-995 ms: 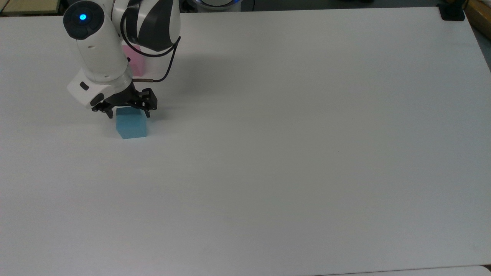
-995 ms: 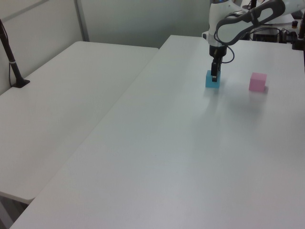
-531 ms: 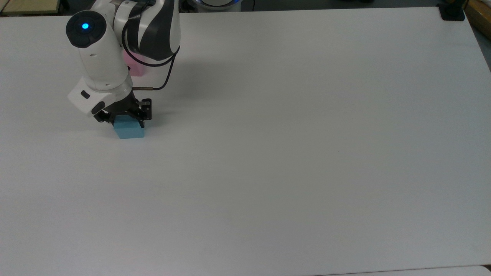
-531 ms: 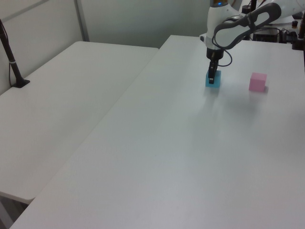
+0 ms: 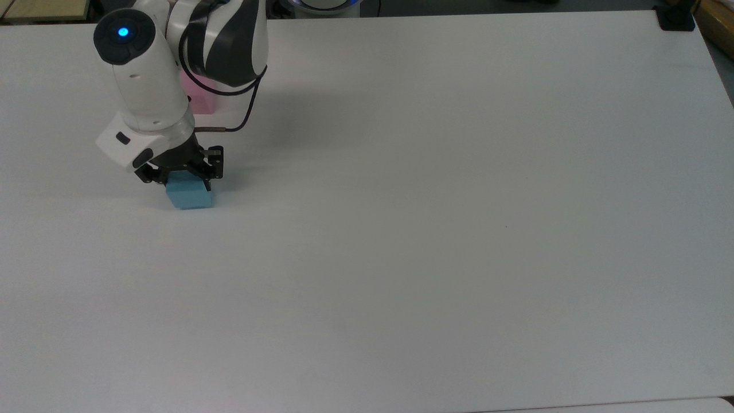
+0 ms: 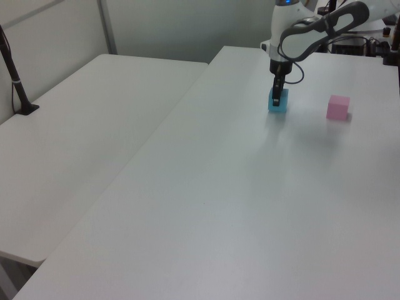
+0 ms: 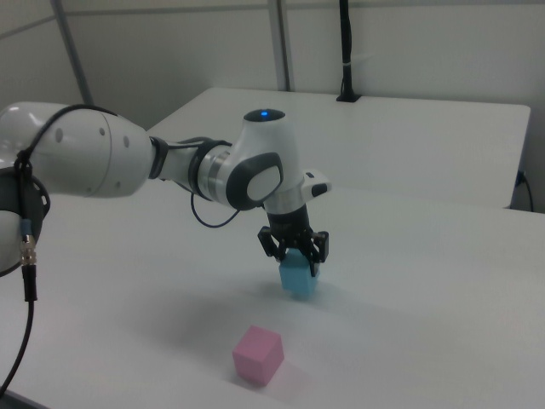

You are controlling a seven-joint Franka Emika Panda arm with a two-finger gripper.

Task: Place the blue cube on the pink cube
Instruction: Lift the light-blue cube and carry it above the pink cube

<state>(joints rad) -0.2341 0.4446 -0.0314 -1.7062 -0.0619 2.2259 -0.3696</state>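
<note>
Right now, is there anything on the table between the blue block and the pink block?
No. In the left view, only bare white table lies between the blue cube and the pink cube; the right view agrees.

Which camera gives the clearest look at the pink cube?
The right view: the pink cube sits whole in the foreground, nothing covering it. The left view also shows it whole, but farther off. In the top view the arm hides most of it.
</note>
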